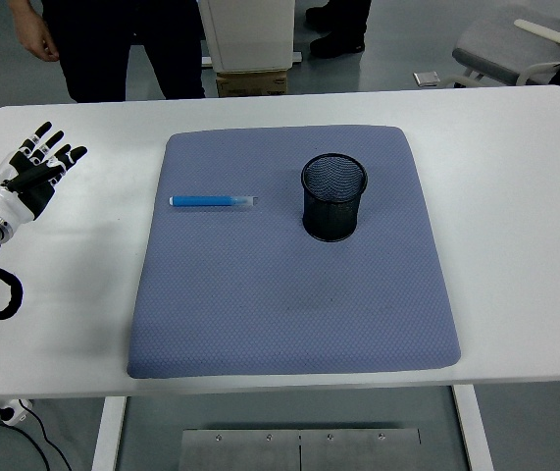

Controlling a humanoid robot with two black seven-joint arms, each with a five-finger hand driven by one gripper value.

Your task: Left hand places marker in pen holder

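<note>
A blue marker with a clear cap lies flat on the blue-grey mat, pointing left to right, in the mat's upper left part. A black mesh pen holder stands upright on the mat, to the right of the marker and apart from it. My left hand is over the white table at the left edge, well left of the marker, with its fingers spread and holding nothing. My right hand is out of view.
The white table carries only the mat. A person in dark clothes stands beyond the far edge at the top left. A cardboard box and a chair are behind the table.
</note>
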